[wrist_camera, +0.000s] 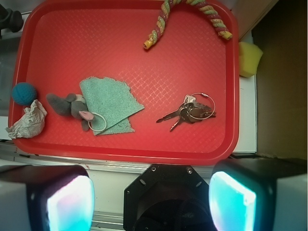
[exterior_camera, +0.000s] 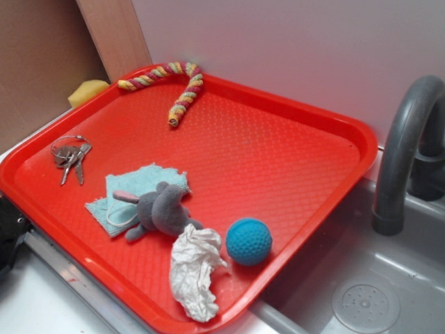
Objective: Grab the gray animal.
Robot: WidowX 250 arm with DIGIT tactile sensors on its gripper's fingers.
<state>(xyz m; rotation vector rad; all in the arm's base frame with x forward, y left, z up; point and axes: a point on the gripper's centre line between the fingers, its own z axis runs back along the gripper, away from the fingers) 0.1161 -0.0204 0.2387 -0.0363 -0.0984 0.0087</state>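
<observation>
Gray animal [wrist_camera: 71, 107] on cloth [wrist_camera: 109, 103] edge, red tray [wrist_camera: 211, 144] | pincer [wrist_camera: 151, 197] wide, empty

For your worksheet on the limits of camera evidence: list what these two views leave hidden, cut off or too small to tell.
- Mouse: exterior view shows its back; face turned away. Wrist view: too small for detail.
- Cloth: partly under the mouse in the exterior view.
- Rope: top cut off by the wrist frame edge.
- Yellow sponge: partly behind the tray rim.
- Keys: number too small to count.
- Gripper: fingers blurred, cut off below.
</observation>
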